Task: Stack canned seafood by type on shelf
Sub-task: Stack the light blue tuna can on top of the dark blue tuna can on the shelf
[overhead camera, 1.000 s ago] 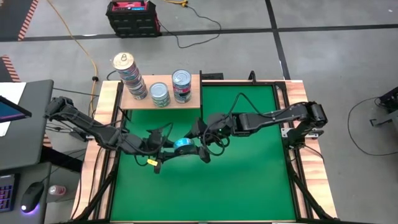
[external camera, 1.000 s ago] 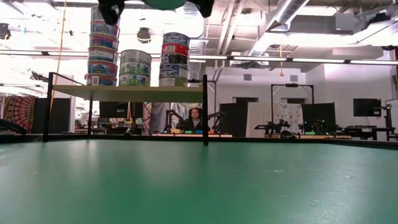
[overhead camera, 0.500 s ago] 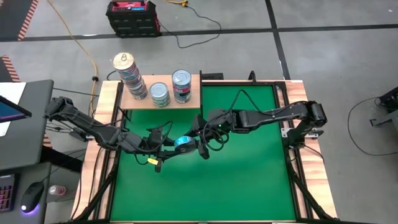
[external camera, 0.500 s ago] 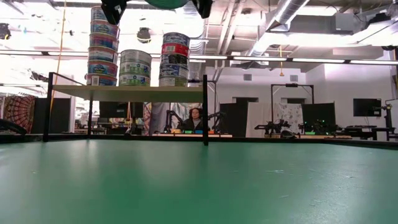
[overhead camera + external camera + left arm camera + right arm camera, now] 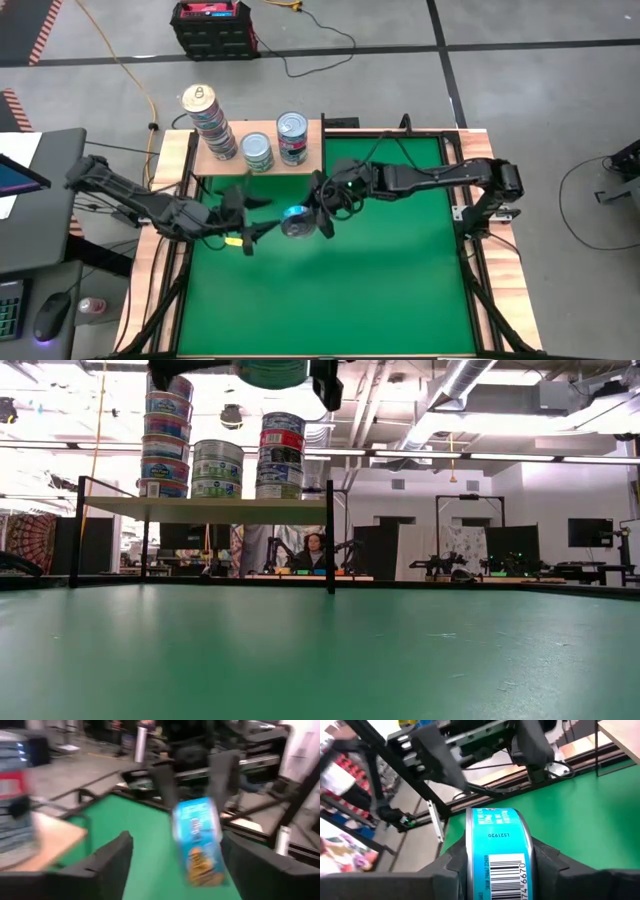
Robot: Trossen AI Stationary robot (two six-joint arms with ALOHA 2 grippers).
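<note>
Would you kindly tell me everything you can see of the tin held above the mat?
The tin is small, round and flat, with a bright blue side label carrying white print and a barcode, and a silvery metal face. The right gripper is shut on it, fingers on its flat faces, so it stands on edge above the green mat, near the shelf. The open left gripper is clear of it.

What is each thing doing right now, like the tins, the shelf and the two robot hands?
Blue tin: held on edge, up above the green mat.
Right gripper: shut on the blue tin.
Left gripper: open, empty, beside the tin.
Tall stack of tins: upright on the shelf, leaning slightly.
Two shorter stacks: upright beside it.
Shelf: raised on thin legs, holding three stacks.
</note>
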